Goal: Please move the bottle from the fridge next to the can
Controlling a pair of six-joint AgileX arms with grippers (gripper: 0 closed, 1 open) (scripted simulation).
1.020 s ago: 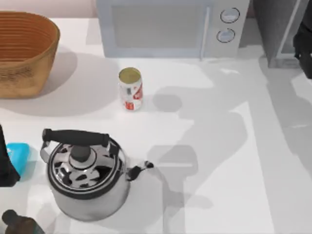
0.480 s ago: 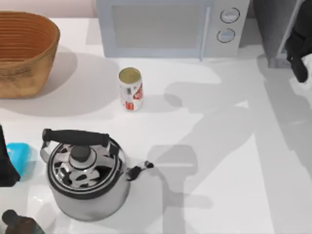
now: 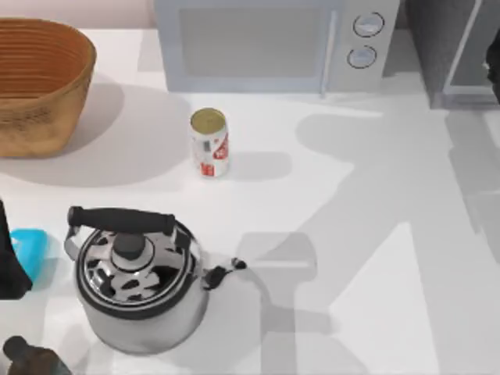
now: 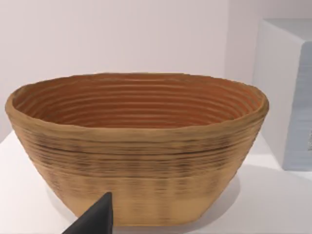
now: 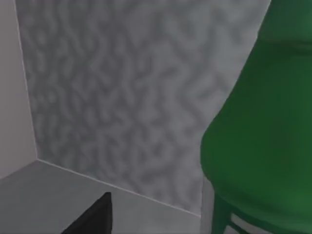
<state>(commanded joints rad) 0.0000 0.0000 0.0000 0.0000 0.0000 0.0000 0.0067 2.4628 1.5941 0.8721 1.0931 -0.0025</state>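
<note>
The green bottle (image 5: 263, 146) stands very close in the right wrist view, in front of the fridge's speckled inner wall (image 5: 122, 97). One dark fingertip (image 5: 92, 217) of my right gripper shows well off to one side of the bottle, apart from it and holding nothing. In the top view the fridge (image 3: 437, 47) is at the back right, with a sliver of my right arm (image 3: 495, 72) at the edge beside it. The white-and-red can (image 3: 208, 143) stands upright in front of the microwave. My left arm (image 3: 8, 266) is parked at the left edge.
A light-grey microwave (image 3: 266, 43) sits at the back and a woven basket (image 3: 39, 86) at the back left. A steel kettle (image 3: 137, 285) stands front left, with a blue object (image 3: 33, 248) and a dark bottle (image 3: 27, 359) near it. Open tabletop lies right of the can.
My right arm has slid toward the right edge of the top view, by the fridge, and its shadow on the table has shifted. The can, kettle and left arm have not moved.
</note>
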